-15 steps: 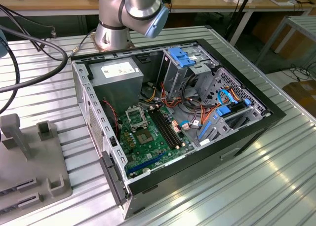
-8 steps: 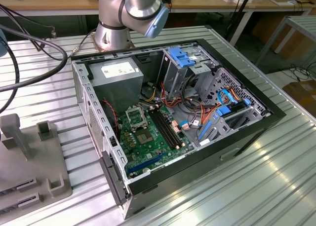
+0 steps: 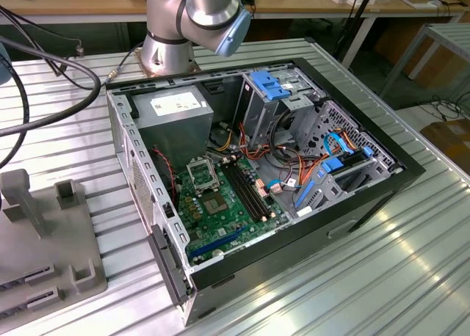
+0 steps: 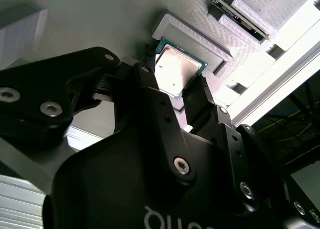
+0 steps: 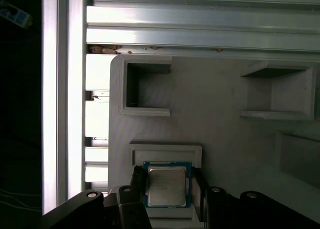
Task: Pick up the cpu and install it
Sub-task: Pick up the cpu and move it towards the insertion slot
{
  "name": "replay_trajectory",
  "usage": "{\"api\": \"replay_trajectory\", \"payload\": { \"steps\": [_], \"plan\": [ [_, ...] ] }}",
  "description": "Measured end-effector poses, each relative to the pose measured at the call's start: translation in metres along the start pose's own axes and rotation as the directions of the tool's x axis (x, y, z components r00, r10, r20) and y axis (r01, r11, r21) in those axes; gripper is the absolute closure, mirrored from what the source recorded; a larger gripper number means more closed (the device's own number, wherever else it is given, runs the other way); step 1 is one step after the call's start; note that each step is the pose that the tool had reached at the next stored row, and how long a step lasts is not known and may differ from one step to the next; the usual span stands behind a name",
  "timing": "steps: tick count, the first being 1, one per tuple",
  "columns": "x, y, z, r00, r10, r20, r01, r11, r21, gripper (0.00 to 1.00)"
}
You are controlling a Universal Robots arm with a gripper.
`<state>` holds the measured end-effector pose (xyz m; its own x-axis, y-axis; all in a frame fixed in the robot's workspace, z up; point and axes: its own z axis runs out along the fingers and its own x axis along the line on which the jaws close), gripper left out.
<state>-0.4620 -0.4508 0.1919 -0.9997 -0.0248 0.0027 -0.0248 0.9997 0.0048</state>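
silver-grey metal lid on a thin green board: cpu (image 5: 166,185). judged light, stiff and smooth on top, likely fragile on the underside. seated flat in a shallow pocket of the grey holder (image 5: 225,139), on the ribbed tabletop (image 3: 367,277), apart from the open computer case (image 3: 257,174).

best taken by two opposite edges of the board, with light pressure.

claw (image 4: 175,78) straddling the cpu, set narrow at two opposite edges; closed onto it.

count: one cpu, one claw, one holder, one case, one socket frame (image 3: 200,173).
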Motion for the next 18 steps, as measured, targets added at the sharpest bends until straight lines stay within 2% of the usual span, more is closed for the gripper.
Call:
{"api": "replay_trajectory", "payload": {
  "steps": [4,18],
  "plan": [
    [-0.0001,0.0000,-0.0010,1.0000,0.000,-0.0001,0.000,1.0000,0.0004,0.53],
    [-0.0002,0.0000,-0.0137,1.0000,0.000,-0.0044,0.000,1.0000,0.0005,0.53]
  ]
}}
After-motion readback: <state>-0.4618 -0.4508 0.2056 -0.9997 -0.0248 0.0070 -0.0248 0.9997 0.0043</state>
